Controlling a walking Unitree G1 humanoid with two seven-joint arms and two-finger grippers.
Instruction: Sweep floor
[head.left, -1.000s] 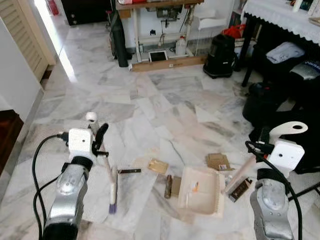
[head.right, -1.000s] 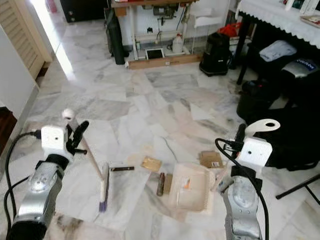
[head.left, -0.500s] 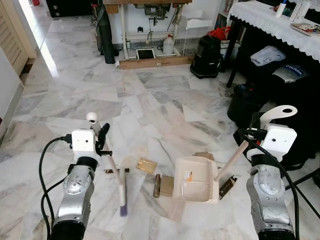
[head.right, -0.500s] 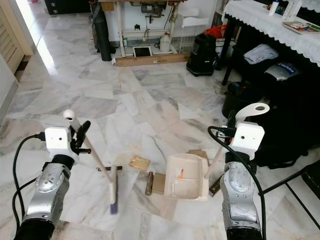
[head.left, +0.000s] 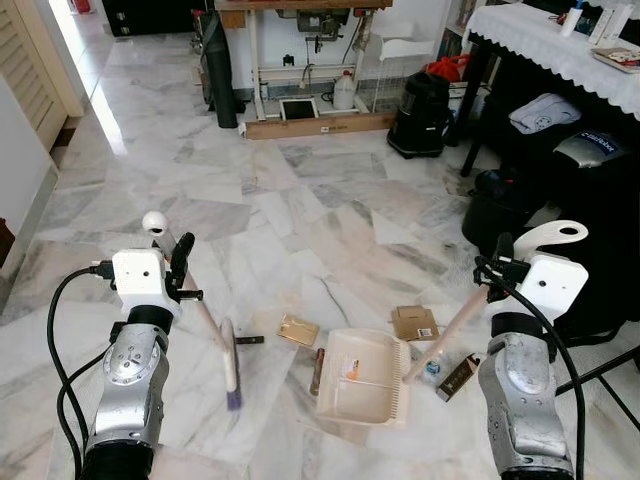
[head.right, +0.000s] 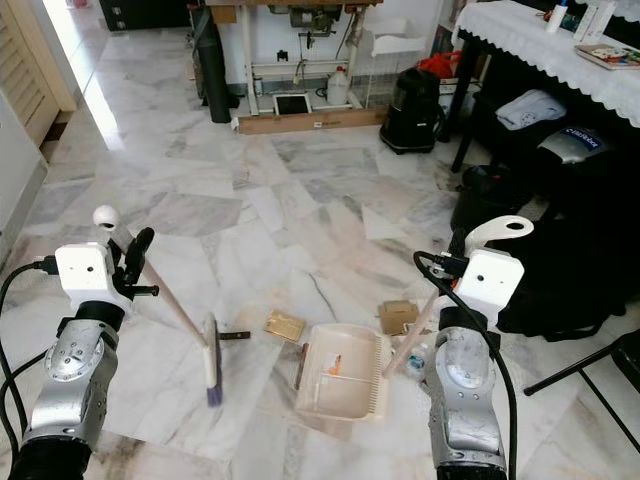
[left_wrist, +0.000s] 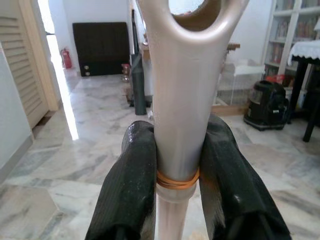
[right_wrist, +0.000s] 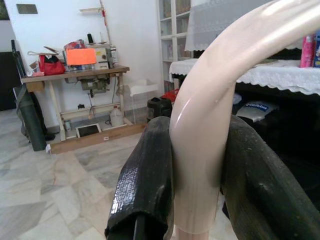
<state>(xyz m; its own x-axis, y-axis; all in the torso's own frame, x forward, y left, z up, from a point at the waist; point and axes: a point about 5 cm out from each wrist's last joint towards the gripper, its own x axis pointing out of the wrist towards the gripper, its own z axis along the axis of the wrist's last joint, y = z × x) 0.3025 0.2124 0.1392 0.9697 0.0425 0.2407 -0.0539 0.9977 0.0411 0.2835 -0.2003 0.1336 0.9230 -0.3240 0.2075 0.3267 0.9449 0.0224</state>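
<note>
The robot stands on the white and grey marble floor (head.left: 300, 200) with a tool in each arm. Its left pincer (left_wrist: 175, 165) is clenched around the pale plastic handle of a small broom (head.left: 215, 340), just below the hanging loop, so the stick slants down and the purple-tipped bristle head hangs just above the tiles out in front of the left arm. The right pincer (right_wrist: 200, 165) is clamped on the curved cream handle of a beige plastic dustpan (head.left: 358, 378), whose long stick angles down so the pan hangs above the floor between the two arms, its open mouth turned toward the broom. That looks deliberate: brush on one side, pan on the other, the litter in the gap.

The litter is close. A flat brown cardboard scrap (head.left: 297, 330) lies just beside the pan's near corner, a thin dark stick (head.left: 248, 341) sits near the bristles, and a dark brown strip (head.left: 316, 371) lies by the pan's edge. A square brown card (head.left: 414, 323) and a small dark packet (head.left: 455, 377) lie on the pan's far side, by its handle, where the broom cannot easily reach without repositioning. Something small and orange already sits in the pan.
</note>
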